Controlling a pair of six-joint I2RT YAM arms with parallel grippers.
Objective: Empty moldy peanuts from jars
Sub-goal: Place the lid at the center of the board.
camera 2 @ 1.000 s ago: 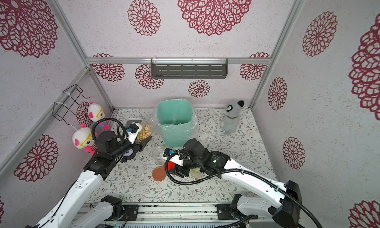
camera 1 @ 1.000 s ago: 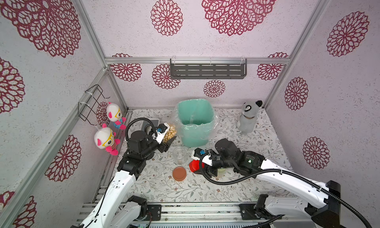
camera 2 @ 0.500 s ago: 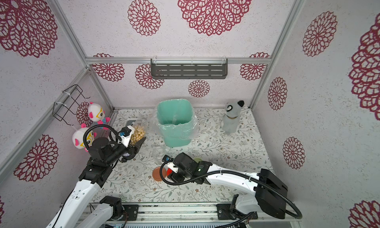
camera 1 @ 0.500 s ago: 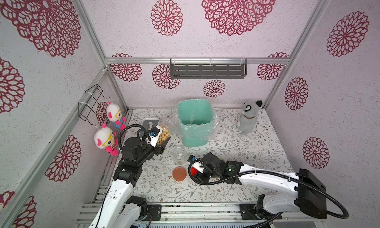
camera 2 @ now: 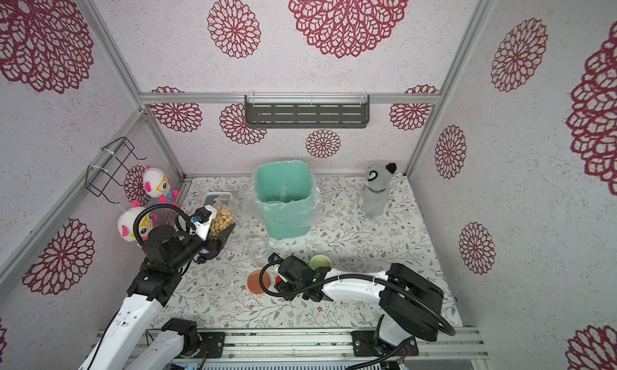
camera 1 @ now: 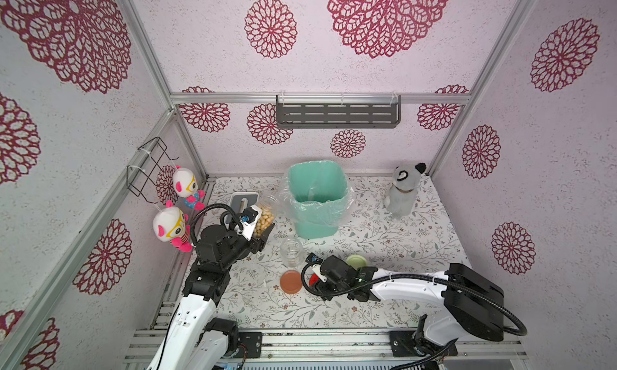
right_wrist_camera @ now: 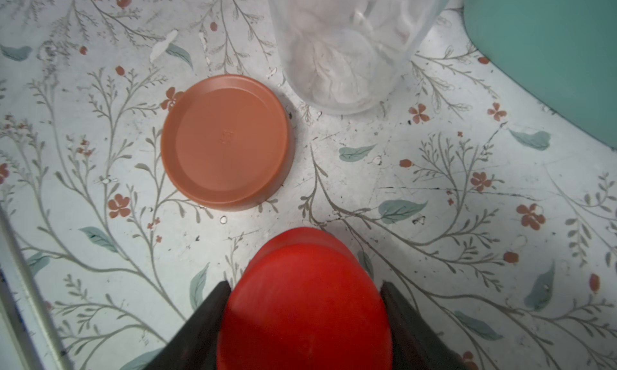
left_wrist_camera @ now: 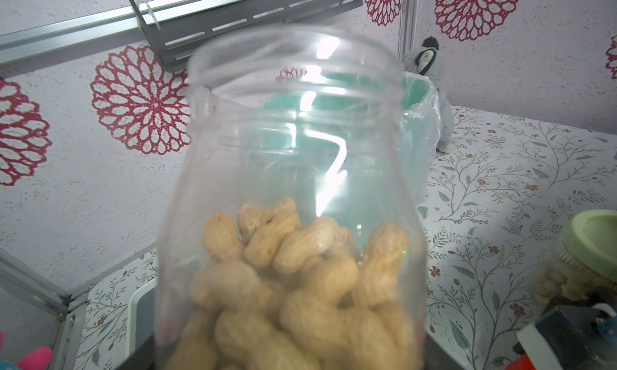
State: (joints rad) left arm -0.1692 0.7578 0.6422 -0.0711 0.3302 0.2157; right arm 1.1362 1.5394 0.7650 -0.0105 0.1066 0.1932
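My left pincer (camera 1: 261, 230) is clamped on the base of a smooth clear plastic jar (left_wrist_camera: 293, 134) with a threaded, uncapped mouth, and holds it off the table. The mouth points away from the fingers, and beyond it stands the mint-green plastic bin (camera 1: 315, 219), its rim wrapped in crinkled clear film. Lumpy tan peanuts (left_wrist_camera: 293, 285) are heaped in the end nearest the pincer, so the neck is bare. My right pincer (right_wrist_camera: 303, 286) sits low over the worn floral tabletop (right_wrist_camera: 434, 191), its black fingers (right_wrist_camera: 207, 318) pinching a glossy round red lid (right_wrist_camera: 300, 258) by its edges. I cannot tell whether the lid touches the surface. Ahead of it a matte brown round lid (right_wrist_camera: 227, 141) lies flat, with a strip of bare table between the two. An empty clear jar (right_wrist_camera: 347, 51) stands upright just past the brown lid's edge, narrowly apart from it. A third jar with a pale green lid (camera 1: 356, 261) stands close behind that pincer's wrist. To that pincer's outer side the table lies open.
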